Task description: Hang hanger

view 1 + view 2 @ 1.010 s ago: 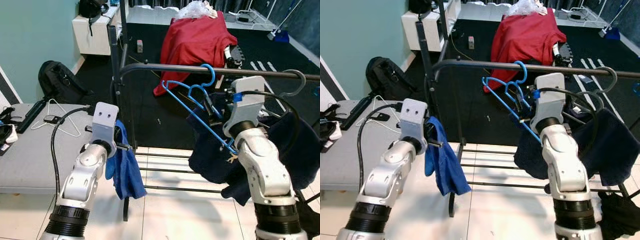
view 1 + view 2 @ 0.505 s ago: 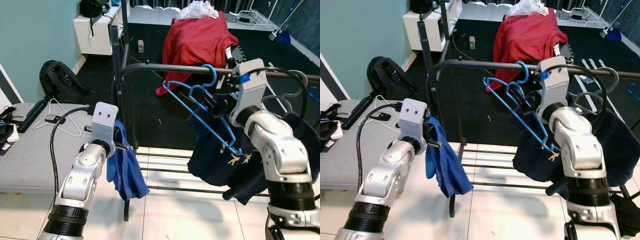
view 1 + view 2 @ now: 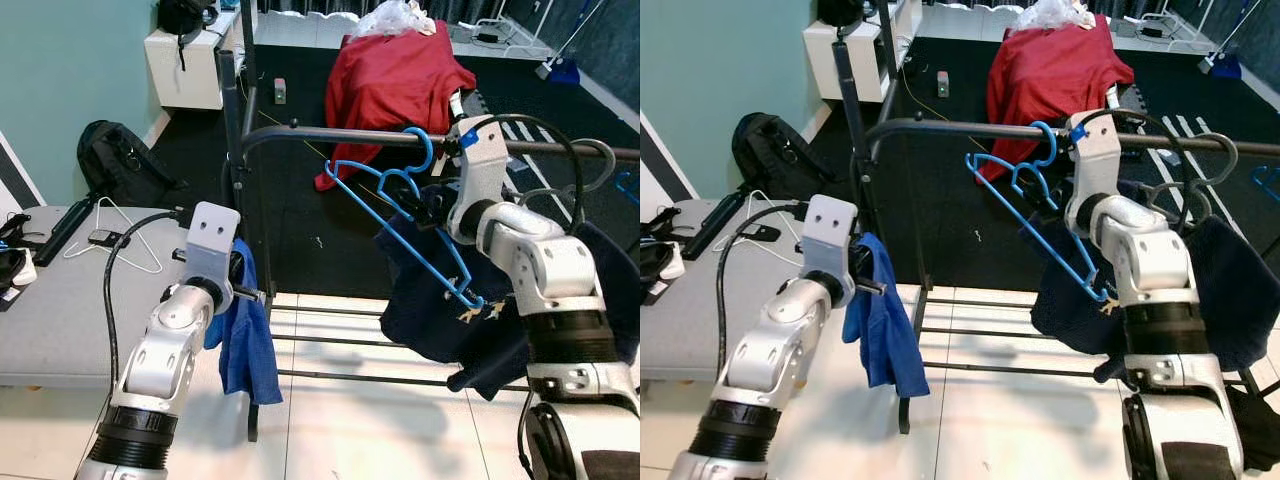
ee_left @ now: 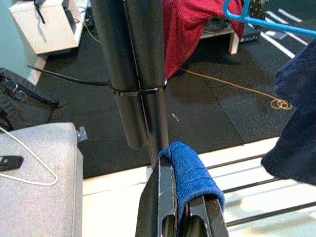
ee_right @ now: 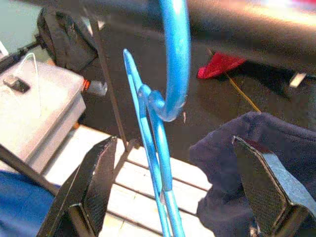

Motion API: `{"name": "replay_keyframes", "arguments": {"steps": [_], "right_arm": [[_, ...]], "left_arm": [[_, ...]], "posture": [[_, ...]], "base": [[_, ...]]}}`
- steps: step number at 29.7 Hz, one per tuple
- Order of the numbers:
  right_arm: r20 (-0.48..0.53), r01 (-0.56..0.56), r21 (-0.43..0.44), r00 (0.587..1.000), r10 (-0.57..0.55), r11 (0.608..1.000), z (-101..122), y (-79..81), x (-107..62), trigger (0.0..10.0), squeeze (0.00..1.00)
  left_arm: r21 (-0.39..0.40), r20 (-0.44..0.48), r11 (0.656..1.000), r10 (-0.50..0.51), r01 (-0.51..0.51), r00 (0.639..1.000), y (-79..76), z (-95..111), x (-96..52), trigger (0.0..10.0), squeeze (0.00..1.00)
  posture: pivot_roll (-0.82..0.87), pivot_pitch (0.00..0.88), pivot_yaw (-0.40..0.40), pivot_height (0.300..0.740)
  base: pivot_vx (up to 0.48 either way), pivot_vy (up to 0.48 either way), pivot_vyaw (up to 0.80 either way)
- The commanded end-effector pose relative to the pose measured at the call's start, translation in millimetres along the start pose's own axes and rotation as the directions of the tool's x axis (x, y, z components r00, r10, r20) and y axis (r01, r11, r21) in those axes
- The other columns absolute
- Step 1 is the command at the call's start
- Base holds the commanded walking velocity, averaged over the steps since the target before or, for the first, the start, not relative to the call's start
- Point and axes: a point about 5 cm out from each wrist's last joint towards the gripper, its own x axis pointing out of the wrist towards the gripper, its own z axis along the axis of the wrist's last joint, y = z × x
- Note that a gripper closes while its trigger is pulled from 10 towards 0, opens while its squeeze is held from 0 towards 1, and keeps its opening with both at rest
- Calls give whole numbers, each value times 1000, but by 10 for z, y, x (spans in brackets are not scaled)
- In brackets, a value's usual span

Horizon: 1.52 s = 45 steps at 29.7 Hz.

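**Hanger hooked on the rail, our right gripper spread around it**

Dark floor runs behind the black clothes rail (image 3: 330,137), where a red cloth (image 3: 395,85) is draped over something in the background, and pale tiles lie under the rail's foot. We take the rail as our landmark.

On the rail, the blue hanger (image 3: 400,215) has its hook over the bar, and its body slants down below the bar, tilted rather than level. A dark navy garment (image 3: 440,310) hangs below the rail, beside the hanger's lower end; we cannot tell what it hangs from.

Our right gripper (image 5: 173,192) is just below the rail, its two fingers (image 5: 96,185) spread wide apart on either side of the hanger's neck, touching neither side. We judge that the hook carries the weight by itself, so the hanging looks all but done.

Our left gripper (image 4: 185,217) sits near the rail's upright post, its fingers pressed together on a blue cloth (image 3: 245,335) that dangles below, held clear of the hanger work.

Beyond the post lies a grey worktop (image 3: 60,310) with a white wire hanger (image 3: 120,235) on it.
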Motion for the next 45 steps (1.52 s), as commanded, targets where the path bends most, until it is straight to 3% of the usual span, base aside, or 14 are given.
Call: {"name": "replay_keyframes", "arguments": {"steps": [1, 16, 17, 20, 22, 23, 24, 25, 28, 29, 31, 43, 44, 45], "right_arm": [[-26, -20, -20, 999, 19, 1000, -2, -13, 29, 10000, 0], [-47, -115, -59, 993, 112, 992, 8, 80, 112, 9529, 0], [-48, -121, -61, 992, 118, 991, 10, 84, 123, 8588, 0], [-48, -123, -63, 992, 120, 990, 12, 86, 126, 8235, 0], [-43, -126, -72, 991, 124, 989, 41, 95, 132, 6588, 0], [-43, -126, -72, 991, 124, 989, 41, 95, 132, 6588, 0], [-41, -126, -72, 992, 123, 989, 45, 95, 132, 4706, 0], [-40, -126, -73, 992, 124, 989, 47, 94, 133, 4039, 0], [-39, -128, -76, 991, 125, 989, 47, 91, 135, 4039, 0], [-39, -127, -77, 991, 124, 989, 48, 90, 136, 5725, 0], [-39, -126, -77, 992, 123, 989, 49, 90, 136, 5961, 0], [-39, -126, -76, 992, 124, 989, 48, 90, 142, 4902, 0], [-39, -126, -75, 992, 124, 989, 46, 90, 143, 3647, 0], [-39, -126, -75, 992, 124, 989, 46, 90, 143, 3647, 0]], "left_arm": [[19, 5, 1000, 1, -1, 1000, 42, 23, 9, 10000, 0], [18, 11, 1000, 4, -4, 1000, 57, 41, 4, 10000, 0], [18, 13, 1000, 4, -4, 1000, 60, 46, 4, 10000, 0], [18, 13, 1000, 4, -4, 1000, 61, 48, 5, 10000, 0], [18, 13, 1000, 3, -4, 1000, 63, 50, 4, 10000, 0], [18, 13, 1000, 3, -4, 1000, 63, 50, 4, 10000, 0], [18, 13, 1000, 3, -3, 1000, 63, 50, 5, 10000, 0], [18, 13, 1000, 2, -3, 1000, 63, 50, 6, 10000, 0], [19, 13, 1000, 1, -1, 1000, 62, 51, 7, 10000, 0], [20, 12, 1000, 0, 0, 1000, 62, 50, 7, 10000, 0], [21, 12, 1000, -1, 1, 1000, 63, 49, 7, 10000, 0], [23, 10, 1000, -5, 4, 1000, 59, 45, 7, 10000, 0], [23, 11, 1000, -6, 6, 1000, 56, 46, 9, 10000, 0], [23, 11, 1000, -6, 6, 1000, 56, 46, 9, 10000, 0]], "posture": [[-63, 191, -30, 740], [-58, 194, -29, 740], [-58, 194, -29, 740], [-57, 195, -29, 740], [-58, 197, -29, 740], [-58, 197, -29, 740], [-58, 196, -29, 740], [-58, 197, -29, 740], [-57, 196, -29, 740], [-57, 195, -30, 740], [-57, 195, -30, 740], [-57, 190, -30, 740], [-56, 184, -29, 740], [-56, 184, -29, 740]], "base": [[0, 0, 0], [0, 0, 0], [0, 0, 0], [0, 0, 0], [0, 0, 0], [0, 0, 0], [0, 0, 0], [0, 0, 0], [0, 0, 0], [0, 0, 0], [0, 0, 0], [0, 0, 0], [0, 0, 0], [0, 0, 0]]}}
